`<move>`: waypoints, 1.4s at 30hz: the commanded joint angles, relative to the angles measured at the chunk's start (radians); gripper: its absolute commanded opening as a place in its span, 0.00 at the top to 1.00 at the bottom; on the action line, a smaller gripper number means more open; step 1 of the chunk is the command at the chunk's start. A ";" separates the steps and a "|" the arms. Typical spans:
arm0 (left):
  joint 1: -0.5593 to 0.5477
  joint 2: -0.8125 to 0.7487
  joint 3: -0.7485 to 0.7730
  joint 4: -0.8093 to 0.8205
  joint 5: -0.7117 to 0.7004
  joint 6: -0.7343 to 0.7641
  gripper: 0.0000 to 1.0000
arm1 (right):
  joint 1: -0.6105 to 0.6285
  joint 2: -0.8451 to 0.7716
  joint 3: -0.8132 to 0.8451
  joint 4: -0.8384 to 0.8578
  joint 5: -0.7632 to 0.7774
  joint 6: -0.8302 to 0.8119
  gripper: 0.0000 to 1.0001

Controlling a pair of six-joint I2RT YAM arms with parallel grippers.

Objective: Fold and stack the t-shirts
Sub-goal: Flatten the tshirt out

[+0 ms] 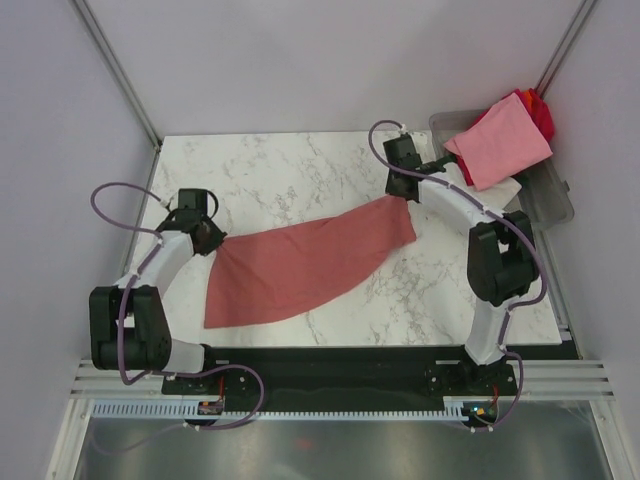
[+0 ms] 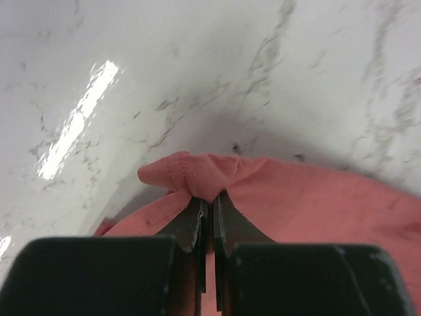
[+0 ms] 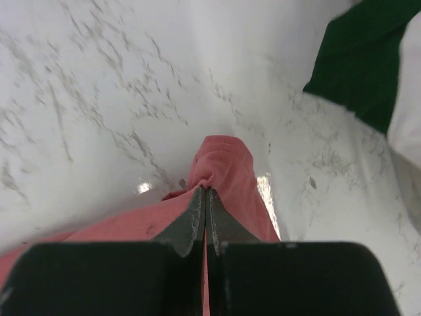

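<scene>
**Brick-red t-shirt (image 1: 300, 260) pinched at both ends**

The left gripper (image 2: 209, 203) and the right gripper (image 3: 205, 192) each clamp a bunched edge. The cloth stretches over the table (image 1: 300, 165), its right end nearest the tub (image 1: 556, 196), which holds a pink t-shirt (image 1: 500, 142).

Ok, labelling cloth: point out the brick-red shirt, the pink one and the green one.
brick-red shirt (image 1: 300, 265), top view, mid-cloth.
pink shirt (image 1: 500, 140), top view, its centre.
green shirt (image 3: 358, 62), right wrist view, visible corner.

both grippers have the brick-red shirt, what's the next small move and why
Probably ease the grippers apart to flatten it: the left gripper and right gripper are each shut on a bunched edge of the brick-red t-shirt, which stretches unevenly between them over the marble table.
</scene>
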 commanded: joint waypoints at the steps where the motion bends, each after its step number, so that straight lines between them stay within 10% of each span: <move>1: 0.003 -0.001 0.206 -0.033 0.011 0.026 0.98 | -0.024 -0.125 0.140 -0.016 0.028 -0.019 1.00; 9: 0.004 0.043 0.698 -0.292 0.084 0.049 0.98 | -0.047 -0.257 0.310 -0.099 0.003 -0.014 1.00; 26: 0.004 -0.406 0.923 -0.493 0.218 0.128 0.98 | -0.048 -0.869 0.226 -0.162 -0.123 -0.005 1.00; 42: 0.004 -0.109 0.629 -0.376 0.050 0.016 0.98 | -0.047 -0.575 0.091 -0.014 -0.074 0.030 1.00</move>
